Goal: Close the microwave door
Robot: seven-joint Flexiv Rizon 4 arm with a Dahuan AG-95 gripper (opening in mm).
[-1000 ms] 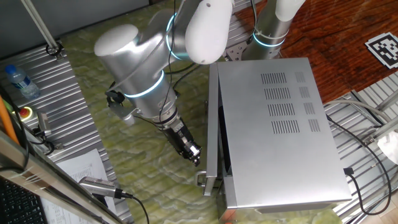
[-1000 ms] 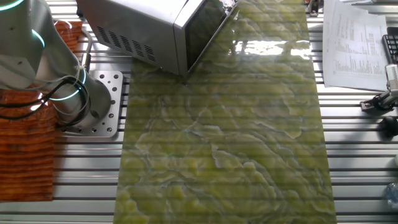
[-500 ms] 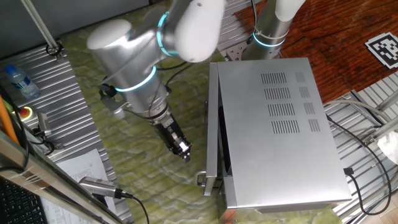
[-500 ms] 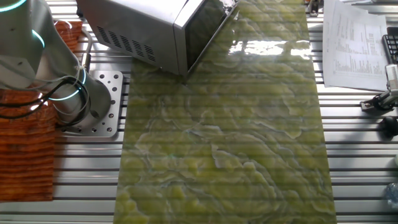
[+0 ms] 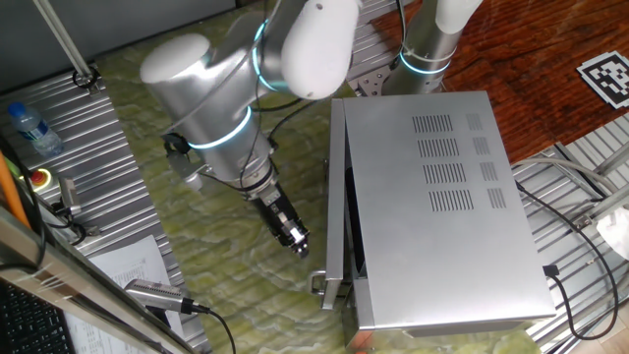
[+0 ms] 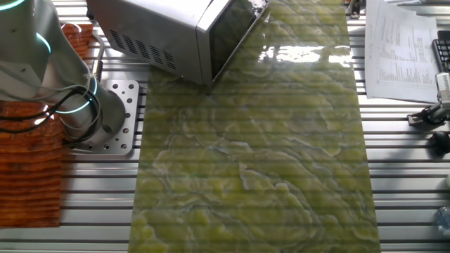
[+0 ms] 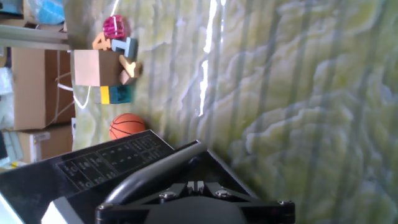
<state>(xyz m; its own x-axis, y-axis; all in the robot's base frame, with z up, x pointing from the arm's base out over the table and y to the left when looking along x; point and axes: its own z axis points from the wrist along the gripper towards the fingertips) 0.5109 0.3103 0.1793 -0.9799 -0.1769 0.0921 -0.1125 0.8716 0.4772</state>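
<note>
The microwave door [image 5: 337, 197] stands slightly ajar on the microwave [image 5: 442, 206] at the table's [image 6: 246, 161] far edge. The hand [image 5: 299, 242] hangs just beside its outer face, likely placed for pushing; whether it is clenched, I cannot tell.

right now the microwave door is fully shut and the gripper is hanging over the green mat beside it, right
Not quite. The microwave door is ajar, with a dark gap between it and the microwave in the fixed view with the arm. The gripper does hang over the green mat beside it.
</note>
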